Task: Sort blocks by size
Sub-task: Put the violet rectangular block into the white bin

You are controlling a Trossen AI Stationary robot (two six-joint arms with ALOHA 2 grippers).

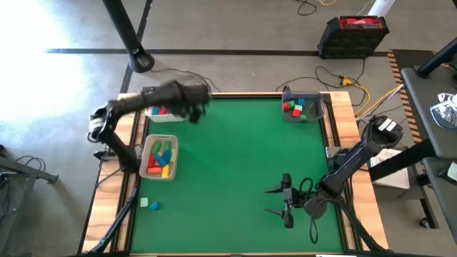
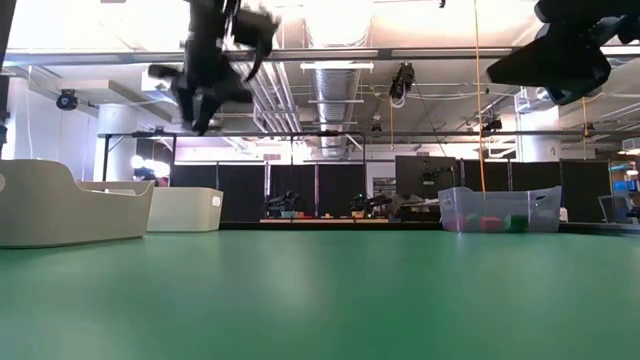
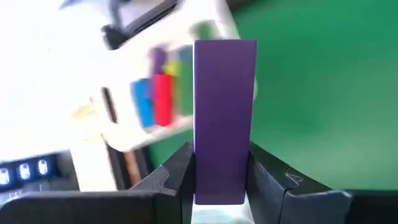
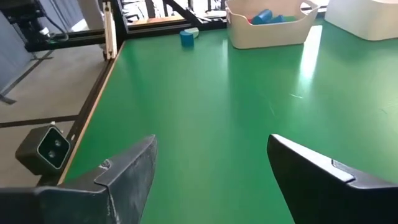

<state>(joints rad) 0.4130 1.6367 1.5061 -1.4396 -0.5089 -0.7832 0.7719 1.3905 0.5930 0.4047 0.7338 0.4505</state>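
Note:
My left gripper [image 1: 194, 108] hangs high over the table's far left part, beside a white tray [image 1: 161, 114] with red and blue blocks; it is shut on a long purple block [image 3: 225, 106]. In the low view my left gripper [image 2: 205, 105] is well above the table. A second white tray [image 1: 158, 158] at the left holds green, red, blue and yellow bars. Two small loose blocks [image 1: 148, 205] lie on the green mat near the front left. My right gripper [image 1: 271, 201] is open at the near right with nothing between its fingers. My left gripper pinches the purple block between its two fingers, one on each long side near one end [image 3: 202, 171]. The rest of the bar sticks out past the fingertips, along the fingers. The block is lifted clear of the table.
A clear tray [image 1: 301, 107] with red, green and blue blocks stands at the far right corner. The middle of the green mat [image 1: 243, 157] is bare. Wooden rails border the table's left and right sides.

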